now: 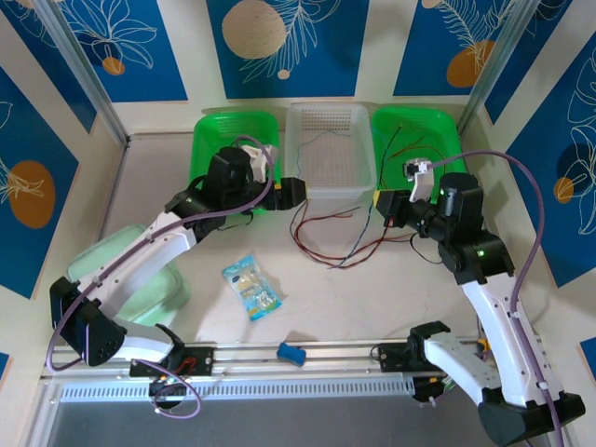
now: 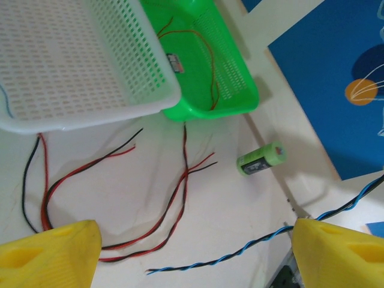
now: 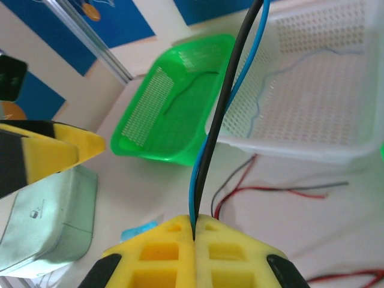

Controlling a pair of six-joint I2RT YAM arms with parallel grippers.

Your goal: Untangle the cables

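Note:
Red-and-black cables (image 1: 326,237) lie looped on the table in front of the white basket (image 1: 331,154), and show as long curves (image 2: 162,210) in the left wrist view. My right gripper (image 1: 380,200) (image 3: 195,231) is shut on a blue-and-black twisted cable (image 3: 207,150) that rises from between its yellow pads. That cable's free end (image 2: 240,252) lies on the table under my left gripper (image 1: 291,191) (image 2: 195,258), which stands open with its yellow fingers (image 2: 48,252) wide on either side of it, holding nothing. A thin blue wire (image 3: 288,66) lies in the white basket.
Green baskets flank the white one, left (image 1: 233,140) and right (image 1: 414,140); the right one holds thin wires (image 2: 204,54). A green battery (image 2: 261,158) lies near it. A snack packet (image 1: 251,287), a blue block (image 1: 291,353) and a pale green box (image 1: 140,270) sit nearer the arms.

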